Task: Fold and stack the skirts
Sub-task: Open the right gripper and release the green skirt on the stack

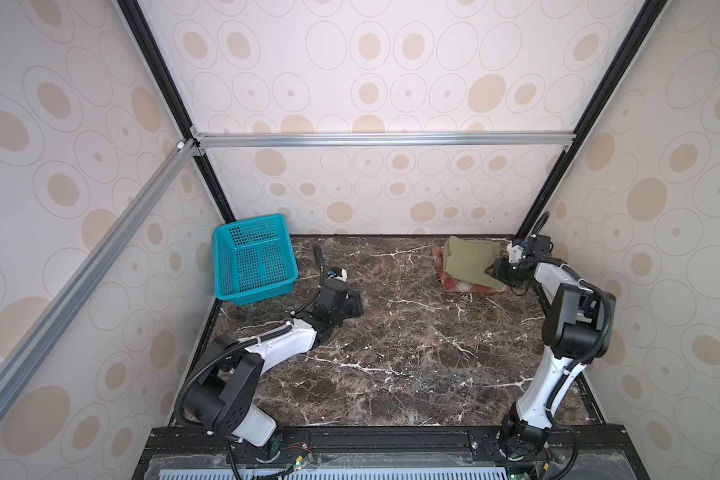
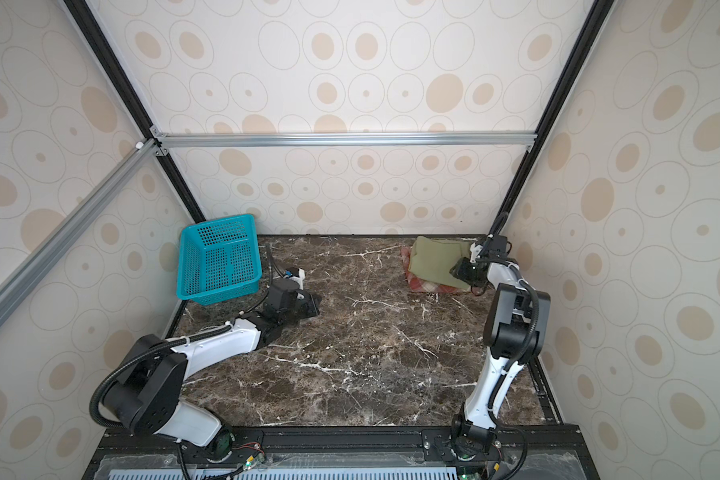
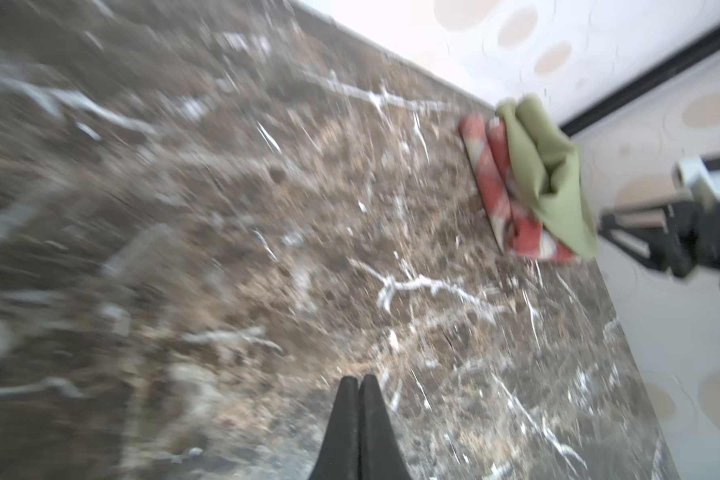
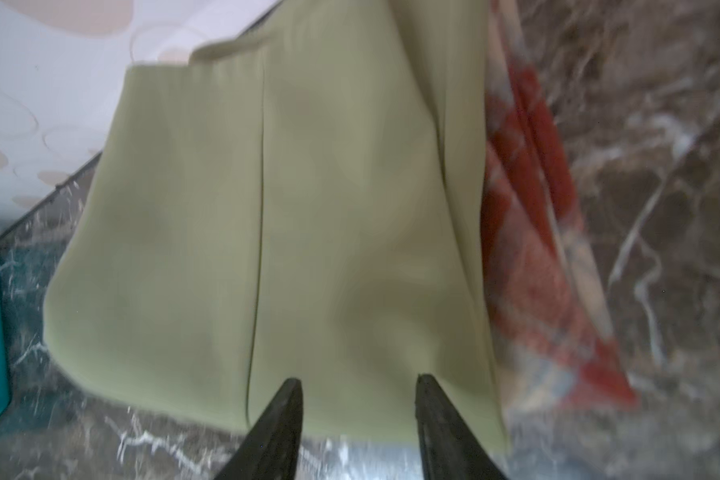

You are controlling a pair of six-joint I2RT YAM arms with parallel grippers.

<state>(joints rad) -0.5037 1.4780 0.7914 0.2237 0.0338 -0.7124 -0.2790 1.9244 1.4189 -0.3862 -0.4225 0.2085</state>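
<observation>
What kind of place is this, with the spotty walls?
Probably a robot test booth: two robot arms bolted at a marble-look table, metal frame bars around spotty wall panels, and skirts stacked for practice.

Teal basket (image 1: 250, 266) (perforated), marble table (image 1: 391, 332)

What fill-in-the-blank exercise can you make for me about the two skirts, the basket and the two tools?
1. The olive-green skirt lies ___ the plaid skirt.
2. The teal basket holds ___ skirts.
3. The right tool has its jaws ___ at the olive-green skirt's edge.
4. The left tool, above the marble table, has its jaws ___.
Missing words: on top of; no; open; shut.
</observation>
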